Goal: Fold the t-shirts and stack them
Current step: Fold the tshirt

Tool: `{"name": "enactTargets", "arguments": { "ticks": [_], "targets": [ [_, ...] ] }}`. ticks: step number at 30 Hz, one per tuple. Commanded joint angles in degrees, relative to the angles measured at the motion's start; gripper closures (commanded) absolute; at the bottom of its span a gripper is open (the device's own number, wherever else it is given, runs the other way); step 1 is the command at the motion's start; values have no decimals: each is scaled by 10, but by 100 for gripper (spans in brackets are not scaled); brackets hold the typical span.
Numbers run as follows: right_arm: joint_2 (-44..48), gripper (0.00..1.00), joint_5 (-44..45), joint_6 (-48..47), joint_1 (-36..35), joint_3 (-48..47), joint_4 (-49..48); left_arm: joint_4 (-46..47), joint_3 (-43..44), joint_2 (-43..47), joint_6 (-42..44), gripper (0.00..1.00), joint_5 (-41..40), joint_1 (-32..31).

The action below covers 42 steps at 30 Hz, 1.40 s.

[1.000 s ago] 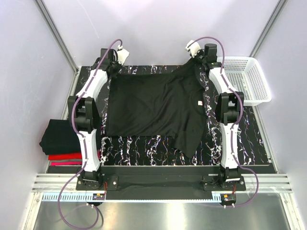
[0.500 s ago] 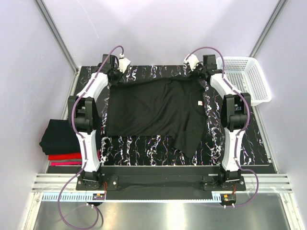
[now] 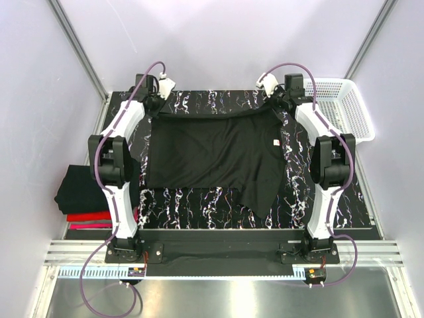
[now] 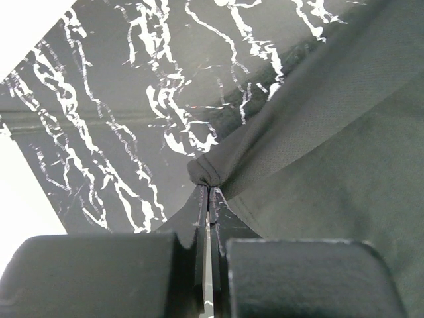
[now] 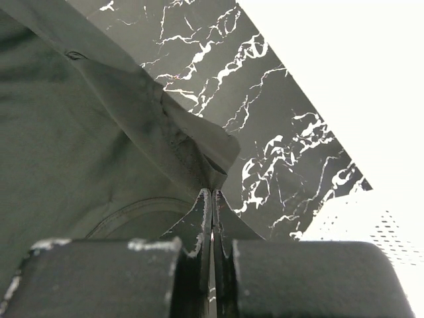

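Note:
A plain black t-shirt (image 3: 212, 154) with a small white neck label (image 3: 277, 141) lies spread across the marbled table. Its far edge is stretched in a line between both grippers. My left gripper (image 3: 156, 111) is shut on the far left corner of the cloth (image 4: 207, 171), which bunches at its fingertips (image 4: 208, 189). At the far right corner (image 5: 199, 156), my right gripper (image 3: 271, 106) is shut on the fabric, pinched at its tips (image 5: 211, 192). A sleeve (image 3: 262, 189) hangs toward the near edge. Folded t-shirts, black (image 3: 81, 187) on red (image 3: 89, 216) on pink (image 3: 93, 225), sit stacked at the left.
A white mesh basket (image 3: 341, 109) stands at the far right corner of the table, close to the right arm. The black marbled table (image 3: 199, 205) shows bare in front of the shirt. Purple walls close in behind and at both sides.
Both grippers have moved toward the front of the table, pulling the shirt's far edge taut and straight. The raised fold at the right corner has flattened.

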State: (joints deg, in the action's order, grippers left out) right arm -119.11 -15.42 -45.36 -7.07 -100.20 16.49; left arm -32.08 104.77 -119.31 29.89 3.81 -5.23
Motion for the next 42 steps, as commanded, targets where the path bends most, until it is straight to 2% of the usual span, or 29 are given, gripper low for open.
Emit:
{"name": "enactTargets", "arguments": {
  "ticks": [1, 18, 31, 33, 34, 35, 36, 37, 39, 42],
  "targets": [
    [60, 100, 13, -6, 2, 20, 1, 16, -4, 38, 1, 100, -10, 15],
    [121, 100, 8, 7, -4, 144, 21, 16, -69, 51, 17, 100, 4, 31],
    [124, 100, -2, 19, -14, 185, 56, 15, -120, 71, 15, 100, 1, 31],
    [123, 97, -12, 19, -18, 189, 80, 12, -132, 72, 10, 93, -4, 31],
    [125, 90, -19, 21, -19, 189, 121, 8, -137, 79, 6, 81, -6, 32],
    [131, 81, -28, 20, -20, 187, 149, 3, -143, 86, 3, 75, -6, 32],
    [136, 66, -43, 21, -19, 180, 175, -7, -152, 97, -1, 70, -4, 33],
    [145, 61, -46, 39, -19, 178, 197, -8, -170, 124, -3, 61, 1, 34],
    [188, 55, -56, 59, -15, 172, 212, -8, -177, 152, -11, 54, 20, 34],
    [209, 49, -75, 71, -15, 141, 198, -11, -135, 164, -41, 40, 52, 32]
  ]
}}
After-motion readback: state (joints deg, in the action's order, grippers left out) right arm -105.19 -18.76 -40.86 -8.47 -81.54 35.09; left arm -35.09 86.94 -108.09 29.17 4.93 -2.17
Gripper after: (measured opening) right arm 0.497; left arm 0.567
